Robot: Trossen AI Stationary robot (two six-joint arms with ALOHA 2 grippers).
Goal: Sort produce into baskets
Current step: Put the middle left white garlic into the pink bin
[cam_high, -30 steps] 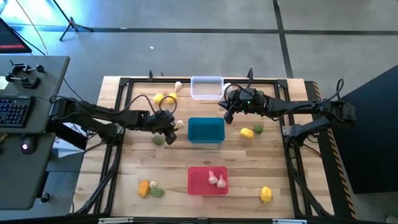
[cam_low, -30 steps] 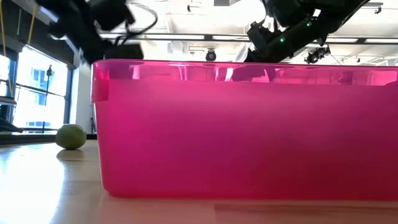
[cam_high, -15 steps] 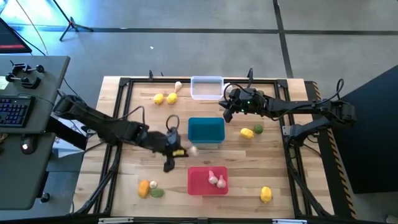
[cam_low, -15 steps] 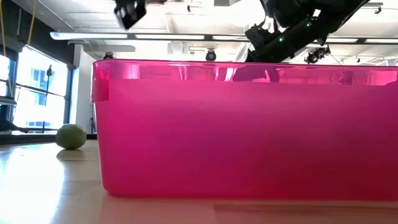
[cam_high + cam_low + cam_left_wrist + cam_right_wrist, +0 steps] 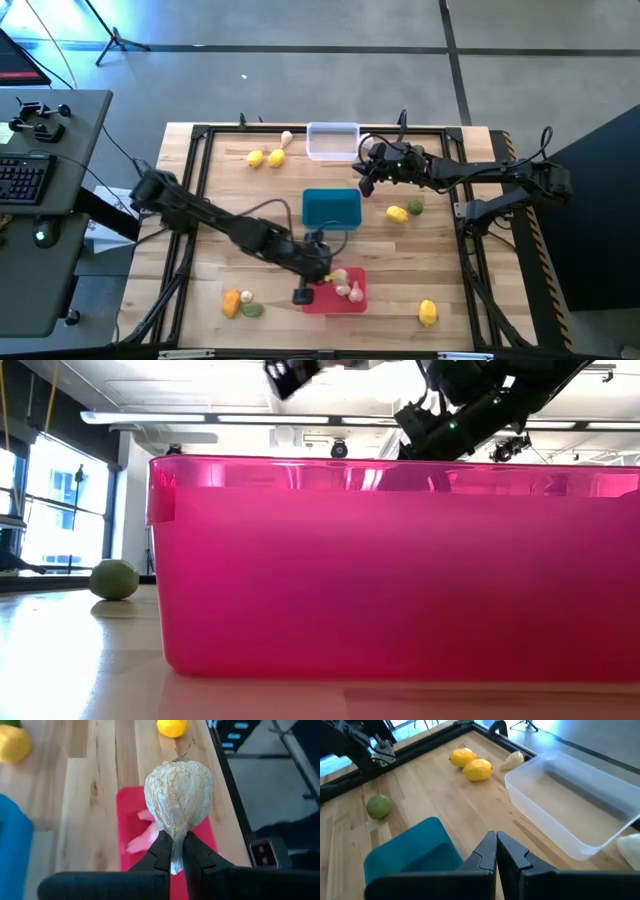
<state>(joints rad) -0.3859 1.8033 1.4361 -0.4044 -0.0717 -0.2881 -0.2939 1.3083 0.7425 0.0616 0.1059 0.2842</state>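
Observation:
My left gripper (image 5: 326, 272) is shut on a whitish garlic bulb (image 5: 178, 790) above the red basket (image 5: 350, 303), which holds two pinkish garlic pieces (image 5: 347, 288). My right gripper (image 5: 364, 182) is shut and empty, hovering between the clear basket (image 5: 332, 141) and the teal basket (image 5: 331, 209). Yellow fruits (image 5: 266, 158) and a garlic piece (image 5: 286, 138) lie at the far left. A yellow fruit (image 5: 397, 213) and a green lump (image 5: 415, 206) lie right of the teal basket. My left gripper pinches the garlic bulb's thin stem end (image 5: 176, 851) between its two fingers. The round body sticks out beyond the fingertips. The bulb is lifted clear, over the red basket (image 5: 202, 835).
An orange fruit (image 5: 232, 302), a small garlic piece (image 5: 247, 296) and a green lump (image 5: 252, 310) lie near left. A yellow fruit (image 5: 428, 313) lies near right. A green lump (image 5: 379, 806) lies left of the teal basket. A black frame (image 5: 200, 132) rims the table.
My left gripper has carried the garlic bulb from the left side of the teal basket toward the table's near edge and right, and now is over the red basket. It stays shut on the bulb. My right arm has kept still.

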